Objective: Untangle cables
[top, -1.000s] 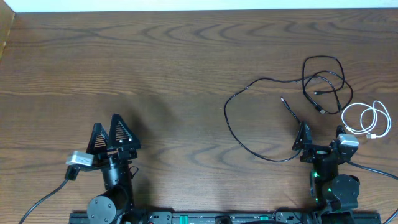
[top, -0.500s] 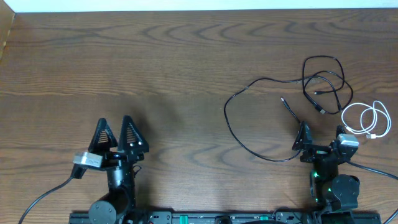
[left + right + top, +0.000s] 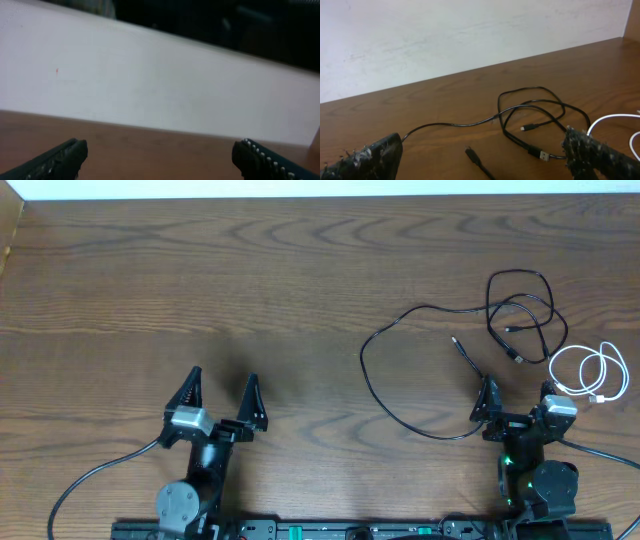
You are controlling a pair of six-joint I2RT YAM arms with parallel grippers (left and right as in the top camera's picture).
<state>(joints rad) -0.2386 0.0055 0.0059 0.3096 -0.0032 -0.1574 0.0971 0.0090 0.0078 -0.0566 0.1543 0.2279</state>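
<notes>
From above, the brown wood-grain table fills the frame. The left gripper, a black two-finger pincer, sits in the lower left with its fingers spread wide and nothing between them. The right gripper is in the lower right, also spread apart and empty. The long thin black cable lies right of centre. It makes one big open loop, then a smaller bunch of crossing loops in the upper right. The shorter thin white cable is coiled at the right edge, just beside that bunch; whether they touch I cannot tell.

In the left wrist view, the left gripper shows only its two dark fingertips in the bottom corners, far apart, over a strip of table below a white wall.

In the right wrist view, the right gripper is open at the bottom corners. The black cable crosses mid-frame, three plugs lying between the fingers. The white cable curves in at the right edge.
</notes>
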